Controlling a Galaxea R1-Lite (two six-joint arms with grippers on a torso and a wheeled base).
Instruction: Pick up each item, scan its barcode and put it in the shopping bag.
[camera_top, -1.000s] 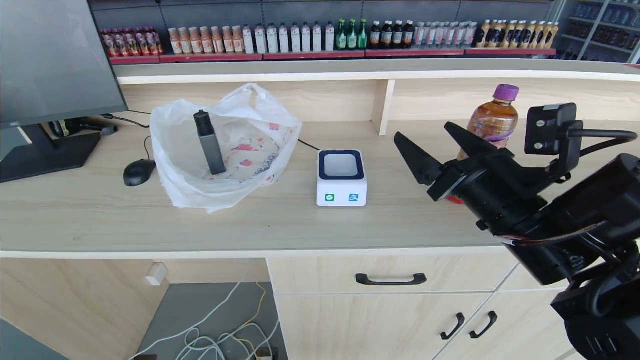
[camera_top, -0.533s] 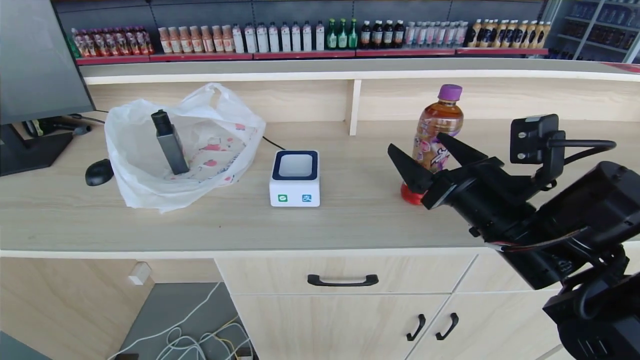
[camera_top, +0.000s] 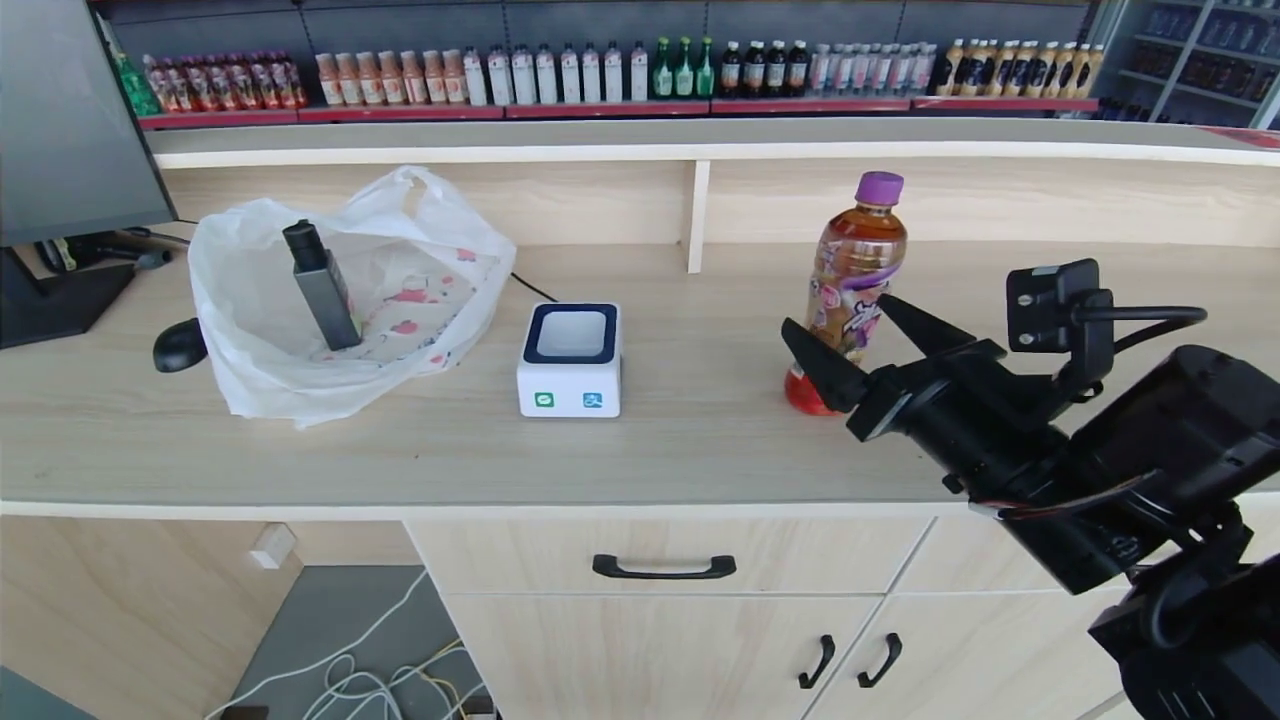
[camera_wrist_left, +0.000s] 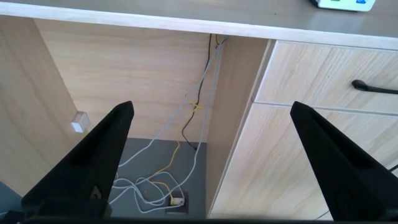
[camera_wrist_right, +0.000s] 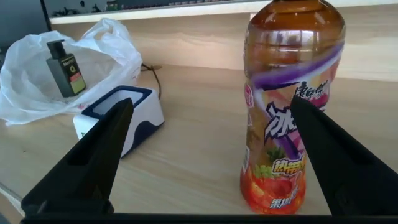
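Gaping wide, the right gripper (camera_top: 835, 312) faces the upright amber plastic drink bottle with a purple cap (camera_top: 860, 250). It stands just ahead on the pale wooden counter (camera_top: 650, 450), long axis vertical, off to the right of the gap's middle. The left gripper (camera_wrist_left: 211, 106), also spread, hangs below counter level, farther off.

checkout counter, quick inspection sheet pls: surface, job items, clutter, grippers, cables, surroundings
surface: wooden counter, nothing spilled seen
job's things: tea bottle upright at right; dark bottle standing in the shopping bag at left; scanner between them
clutter: mouse beside the bag; monitor at far left
grippers: right gripper open, aimed just left of the tea bottle's lower part; left gripper open, low, facing the cabinet front
cables: loose cables on the floor under the counter
surroundings: drink shelves behind; drawers below
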